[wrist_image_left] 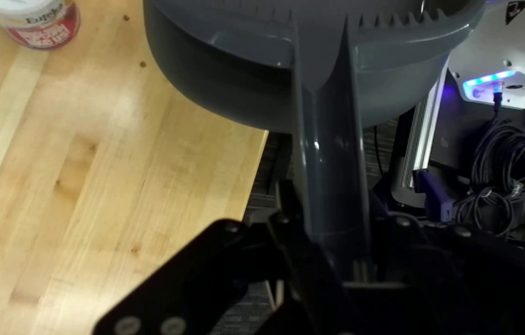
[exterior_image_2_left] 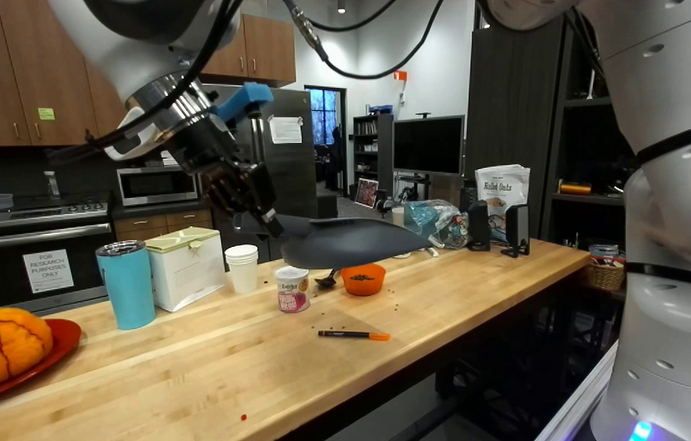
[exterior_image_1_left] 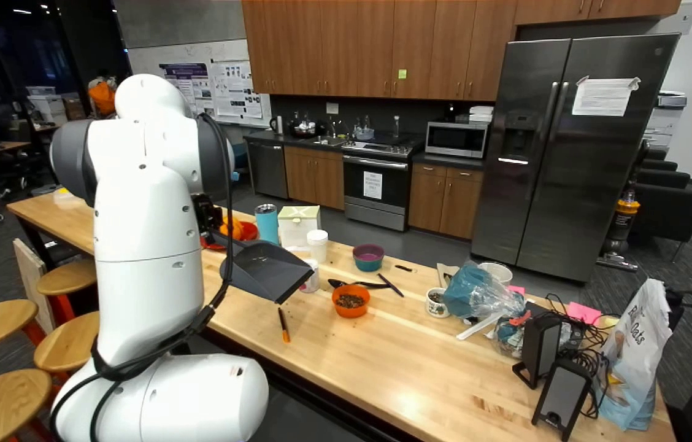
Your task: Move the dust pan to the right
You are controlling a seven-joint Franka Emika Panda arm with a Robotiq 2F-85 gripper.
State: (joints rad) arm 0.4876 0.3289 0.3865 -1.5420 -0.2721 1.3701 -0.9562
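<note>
In an exterior view, cannot see the tabletop's [exterior_image_1_left: 432, 368] nearest corner, cropped below. In the wrist view, see dust pan [wrist_image_left: 330, 130] cropped above, hand [wrist_image_left: 330, 209] blurred.

In an exterior view, the robot's white arm [exterior_image_2_left: 106, 56] slants down from the upper left, wrist [exterior_image_2_left: 169, 101] angled rightward, black fingers [exterior_image_2_left: 272, 226] clasped left of centre.
</note>
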